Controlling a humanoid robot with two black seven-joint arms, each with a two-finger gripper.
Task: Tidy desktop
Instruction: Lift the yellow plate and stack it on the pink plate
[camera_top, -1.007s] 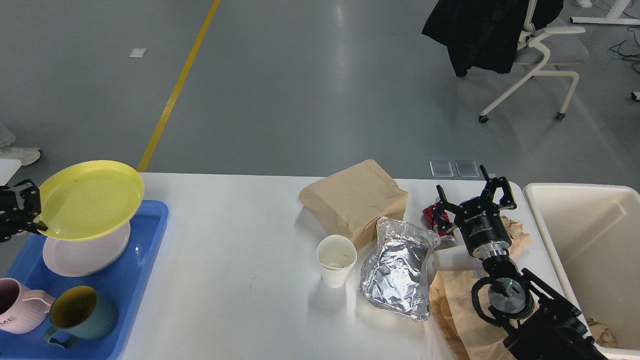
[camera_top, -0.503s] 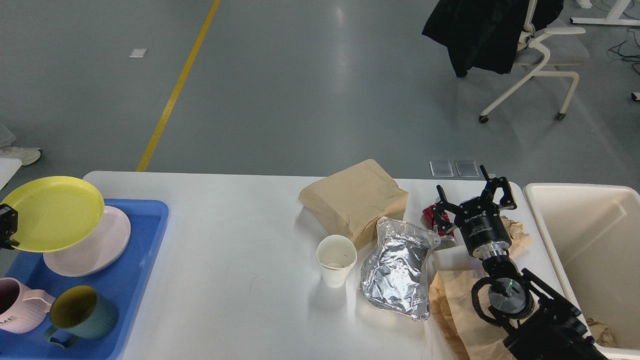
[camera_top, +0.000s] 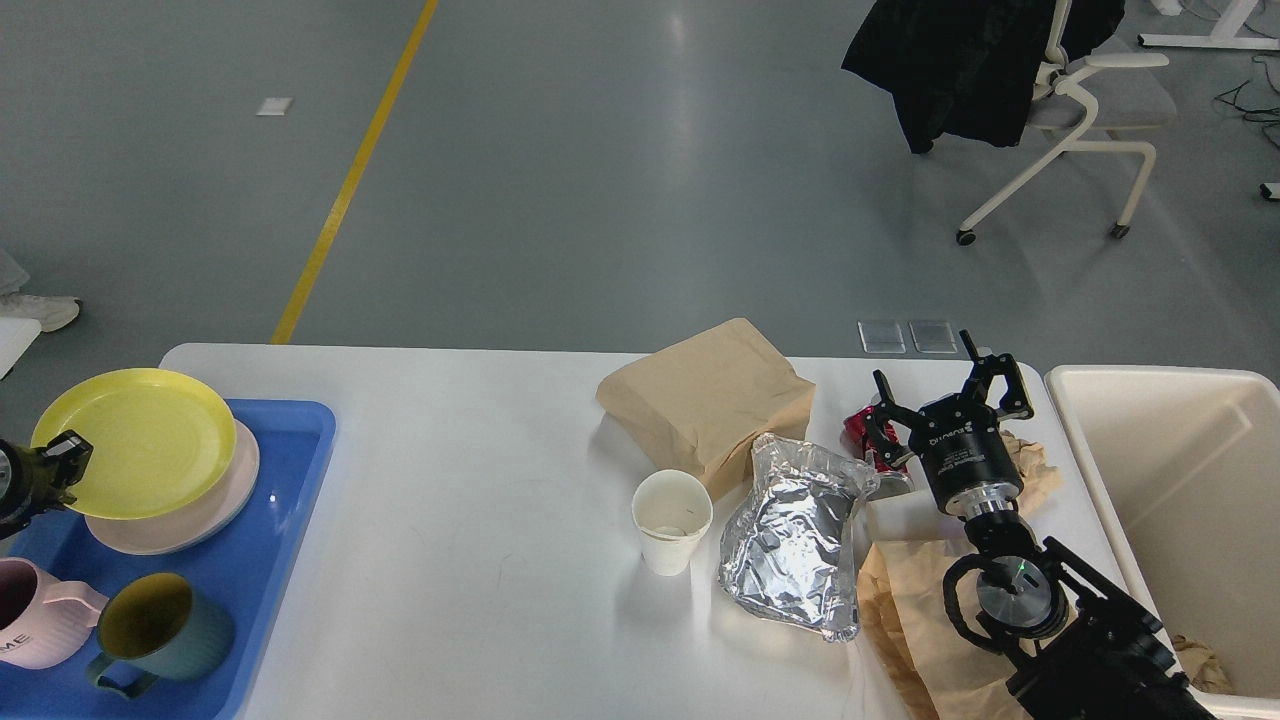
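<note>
The white desktop (camera_top: 480, 450) spans the view. On it lie a brown paper bag (camera_top: 705, 400), a white paper cup (camera_top: 672, 520), a silver foil bag (camera_top: 800, 540), a crushed red can (camera_top: 862, 432) and crumpled brown paper (camera_top: 910, 620). My left gripper (camera_top: 55, 462) at the far left edge is shut on the rim of a yellow plate (camera_top: 140, 440), which is held above a pale plate (camera_top: 200, 510) in the blue tray (camera_top: 290, 480). My right gripper (camera_top: 945, 385) is open and empty, just right of the red can.
A pink mug (camera_top: 30, 625) and a dark green mug (camera_top: 150, 625) stand in the tray's front. A cream-white bin (camera_top: 1180, 480) stands beside the desktop's right end. A small white object (camera_top: 900, 520) lies by my right wrist. An office chair (camera_top: 1080, 100) stands far back.
My left gripper has moved the yellow plate left and down, from tilted above the tray to just above the pale plate. The right arm has not moved.
</note>
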